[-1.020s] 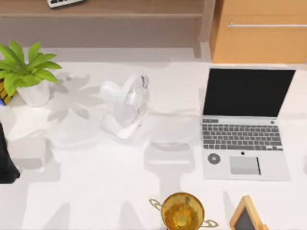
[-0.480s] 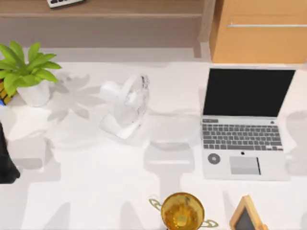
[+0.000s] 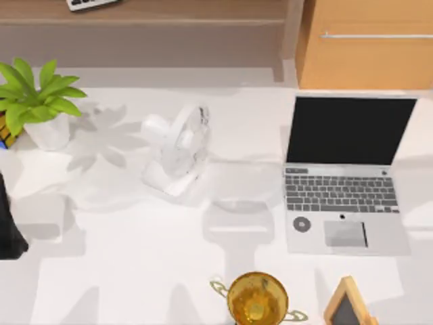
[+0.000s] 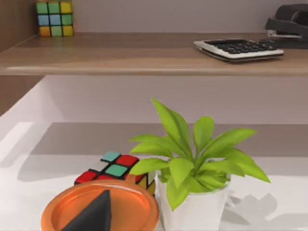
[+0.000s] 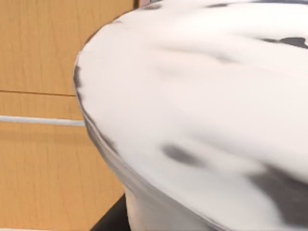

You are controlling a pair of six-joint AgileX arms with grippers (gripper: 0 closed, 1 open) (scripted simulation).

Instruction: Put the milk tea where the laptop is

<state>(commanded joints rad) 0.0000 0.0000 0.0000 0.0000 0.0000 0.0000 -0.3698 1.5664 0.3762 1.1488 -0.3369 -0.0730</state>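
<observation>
Shadows have grown at the table's (image 3: 135,271) right edge by the laptop (image 3: 345,196). The right arm probably brings the white cup (image 5: 202,96), likely the milk tea, which next needs lowering beside the laptop. The left arm (image 3: 8,230) is parked at the left edge. The right gripper holds the cup; whether the left one holds anything, I cannot tell.

Potted plant (image 4: 195,163) — puzzle cube (image 4: 114,168) just beside

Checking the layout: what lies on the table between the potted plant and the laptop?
In the top view, a white desk fan stands between the potted plant and the laptop; otherwise the table there is bare.

White table (image 3: 135,271), wooden shelf (image 3: 149,10) behind, orange-brown drawer cabinet (image 3: 365,61) beside.
</observation>
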